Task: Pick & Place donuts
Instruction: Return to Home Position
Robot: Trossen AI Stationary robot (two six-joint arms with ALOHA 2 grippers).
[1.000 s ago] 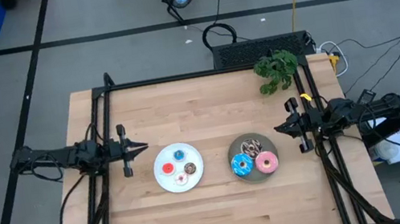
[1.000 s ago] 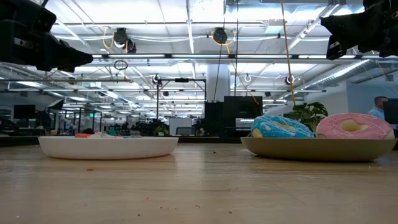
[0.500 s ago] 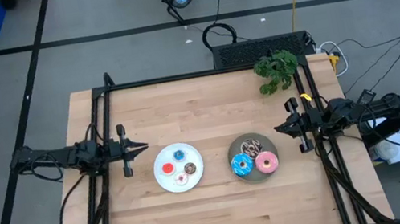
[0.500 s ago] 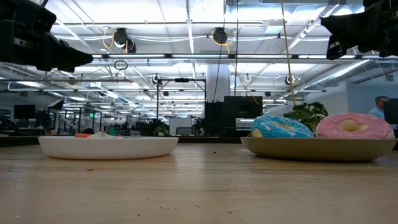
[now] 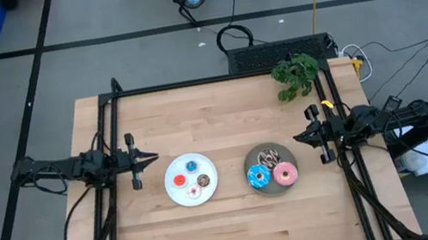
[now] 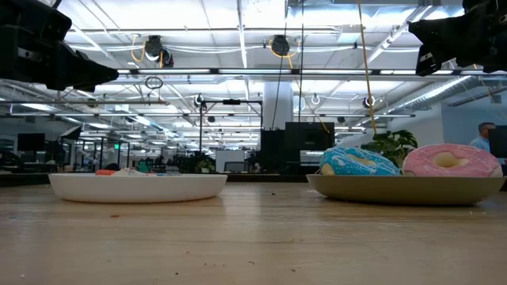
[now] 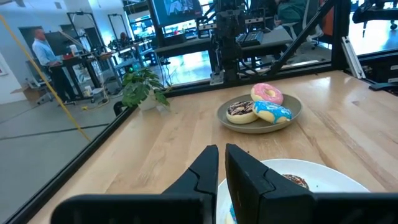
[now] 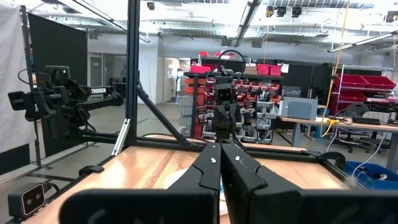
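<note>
The left gripper (image 5: 150, 157) hangs raised over the counter (image 5: 195, 110) near its left edge, jaws clenched on nothing. The white plate (image 6: 139, 188) lies just ahead of the jaws and lower, apart from them. It holds the four mini donuts: red (image 5: 179, 179), blue (image 5: 192, 165), brown (image 5: 203, 180) and pale pink-white (image 5: 194, 193).

The right gripper (image 5: 297, 136) is raised at the right edge, jaws likewise clenched and empty. It points toward the grey plate (image 6: 404, 190), which sits near the jaws but clear of them. That plate carries the three larger donuts: brown with white drizzle (image 5: 268, 159), blue-iced (image 5: 258, 178) and pink-iced (image 5: 285, 175), packed close together.
</note>
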